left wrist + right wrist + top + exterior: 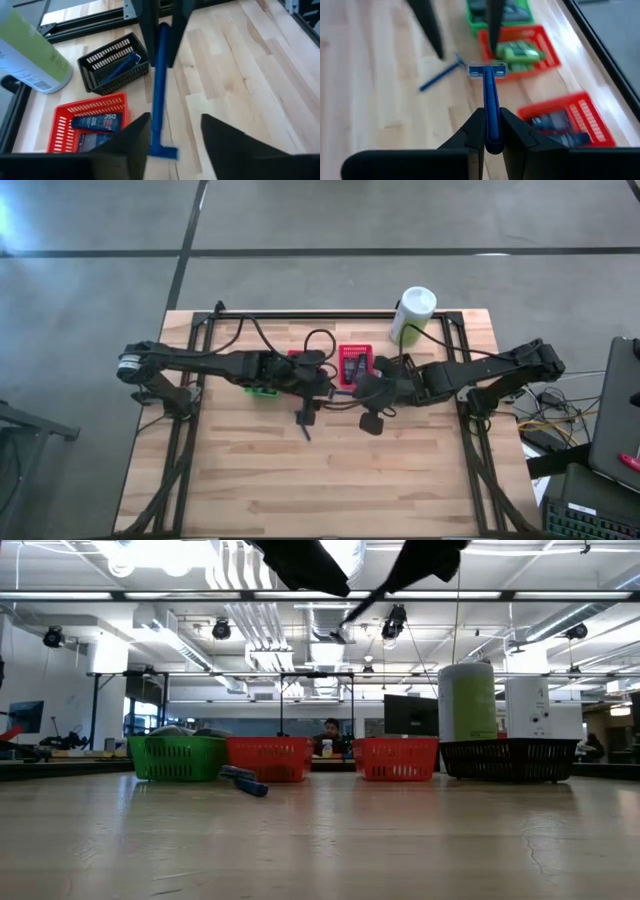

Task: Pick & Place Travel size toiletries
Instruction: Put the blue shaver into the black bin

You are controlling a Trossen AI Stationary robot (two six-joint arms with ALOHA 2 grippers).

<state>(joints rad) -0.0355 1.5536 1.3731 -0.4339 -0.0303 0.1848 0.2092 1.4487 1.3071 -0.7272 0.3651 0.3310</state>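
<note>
Over the middle of the wooden counter (400, 480) the two arms met, well above the surface. The right gripper (490, 131) had its fingers clamped on the handle of a blue razor (489, 100), the blade head pointing away from the wrist. Opposite it, the left gripper (172, 137) hung with its fingers apart, and that same razor showed between them in the left wrist view, without either finger touching it as far as I could tell.

A second blue razor (303, 424) lay flat on the bare wood below, just in front of the row of baskets and clear of both arms.

Along the back stood the baskets. A black mesh basket (114, 64) held one more blue razor (120, 66), lying slantwise. Next to it a red basket (90, 131) carried dark flat tubes (96, 122). Another red basket (520, 52) held bright green tubes (517, 51), and beyond it the green basket (500, 12) had dark items in it that I could not make out. The large white-and-green canister (412, 315) stood upright by the black basket, near the back edge on the right arm's side.
</note>
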